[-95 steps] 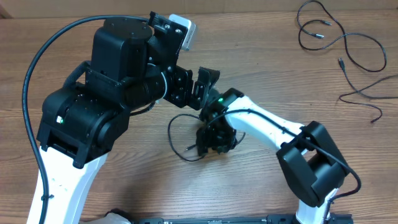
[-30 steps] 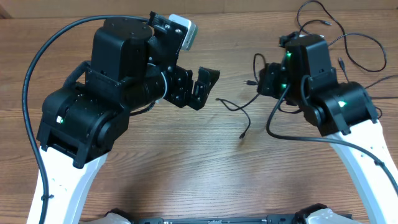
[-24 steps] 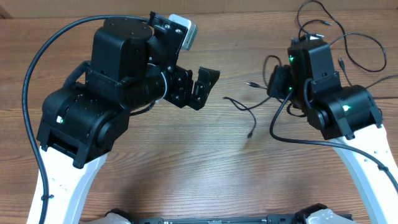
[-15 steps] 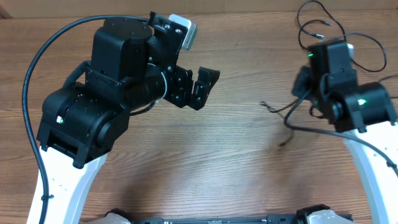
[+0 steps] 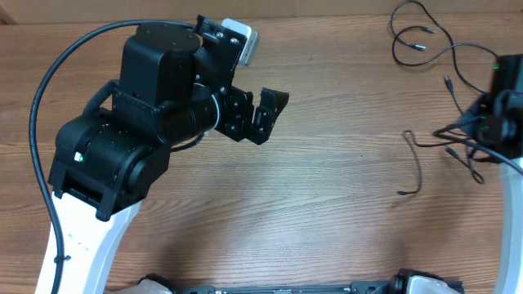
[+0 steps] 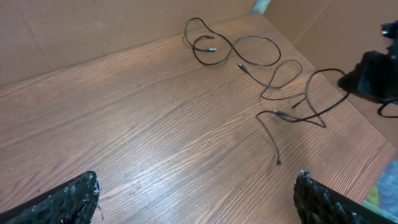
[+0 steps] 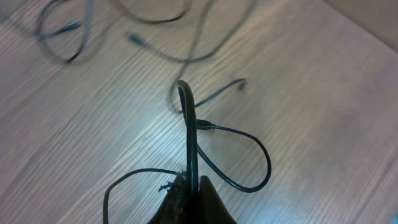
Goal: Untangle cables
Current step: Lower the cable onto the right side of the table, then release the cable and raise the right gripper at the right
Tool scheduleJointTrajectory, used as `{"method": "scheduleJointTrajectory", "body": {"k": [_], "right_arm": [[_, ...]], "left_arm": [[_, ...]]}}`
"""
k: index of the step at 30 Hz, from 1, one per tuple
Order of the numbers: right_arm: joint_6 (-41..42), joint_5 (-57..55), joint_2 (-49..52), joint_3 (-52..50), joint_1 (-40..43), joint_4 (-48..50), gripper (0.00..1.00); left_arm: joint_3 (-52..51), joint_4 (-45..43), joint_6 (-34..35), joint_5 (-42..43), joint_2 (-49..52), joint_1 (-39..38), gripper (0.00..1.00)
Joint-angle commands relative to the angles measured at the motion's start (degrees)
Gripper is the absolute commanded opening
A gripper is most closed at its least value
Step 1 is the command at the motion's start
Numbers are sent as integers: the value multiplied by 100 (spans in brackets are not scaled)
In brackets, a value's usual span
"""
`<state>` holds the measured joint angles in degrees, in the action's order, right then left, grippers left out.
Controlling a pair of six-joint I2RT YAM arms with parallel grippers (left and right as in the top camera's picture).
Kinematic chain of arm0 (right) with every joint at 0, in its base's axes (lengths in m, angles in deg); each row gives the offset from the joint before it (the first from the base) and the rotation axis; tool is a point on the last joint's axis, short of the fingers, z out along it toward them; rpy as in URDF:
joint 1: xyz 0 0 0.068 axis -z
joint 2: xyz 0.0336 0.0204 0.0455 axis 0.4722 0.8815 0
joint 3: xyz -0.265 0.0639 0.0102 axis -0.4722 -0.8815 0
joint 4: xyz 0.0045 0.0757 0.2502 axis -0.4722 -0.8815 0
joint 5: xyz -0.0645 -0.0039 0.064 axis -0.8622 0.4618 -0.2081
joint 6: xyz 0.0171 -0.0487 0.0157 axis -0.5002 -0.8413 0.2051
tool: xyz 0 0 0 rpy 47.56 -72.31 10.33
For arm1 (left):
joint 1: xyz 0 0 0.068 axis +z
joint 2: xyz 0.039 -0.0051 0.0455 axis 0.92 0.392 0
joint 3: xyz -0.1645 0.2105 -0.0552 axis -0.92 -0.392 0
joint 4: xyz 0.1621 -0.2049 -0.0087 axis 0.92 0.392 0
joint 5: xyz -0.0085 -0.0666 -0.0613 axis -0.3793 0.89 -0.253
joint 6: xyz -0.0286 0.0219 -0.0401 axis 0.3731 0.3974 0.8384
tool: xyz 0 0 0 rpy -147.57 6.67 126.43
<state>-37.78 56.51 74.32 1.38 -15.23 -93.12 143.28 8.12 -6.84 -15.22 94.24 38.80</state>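
right claw: fingers pressed together, pinching one thin black cable between the tips. in my wrist view the cord rises straight out of the pinch and bends over in a tight hairpin. a small plug sits on the strand just past the bend. one loop of the cord bulges out to the right of the claw and a lower arc swings out to the left. i cannot tell whether those loops touch the wood or hang clear of it. in the overhead view this claw is at the right edge of the scene. the pinched cord trails left from it across the bench and curves toward the near side to a free end.

left claw: fingers spread wide, nothing between them. it sits left of centre, well apart from every cord, and its camera looks across bare wood toward the right arm.

loose cables: thin black strands in open curls at the far right corner of the bench, plugs visible on some ends. they lie beyond the pinched cord. where they come closest to it i cannot tell whether they cross.
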Motion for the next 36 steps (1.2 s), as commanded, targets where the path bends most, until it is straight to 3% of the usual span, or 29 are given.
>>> {"method": "scheduleJointTrajectory", "body": {"k": [1,6,12,19,22,30,36], "right_arm": [[33,-170,-109,192,522,20,9],[31,-175,-98,192,1145,284,10],[33,-140,-22,192,1801,820,4],[28,870,131,177,1969,811,5],[-66,1259,175,177,1969,804,18],[-1257,3193,472,160,1886,496,63],[-1521,3442,905,-356,1377,374,88]], "left_arm": [[-24,-22,-81,-33,-42,-4,100],[-24,-22,-81,-31,-42,-4,100],[-24,-22,-81,-31,-42,-4,100],[-24,-22,-81,-33,-42,-4,100],[-24,-22,-81,-31,-42,-4,100],[-24,-22,-81,-33,-42,-4,100],[-24,-22,-81,-33,-42,-4,99]]}}
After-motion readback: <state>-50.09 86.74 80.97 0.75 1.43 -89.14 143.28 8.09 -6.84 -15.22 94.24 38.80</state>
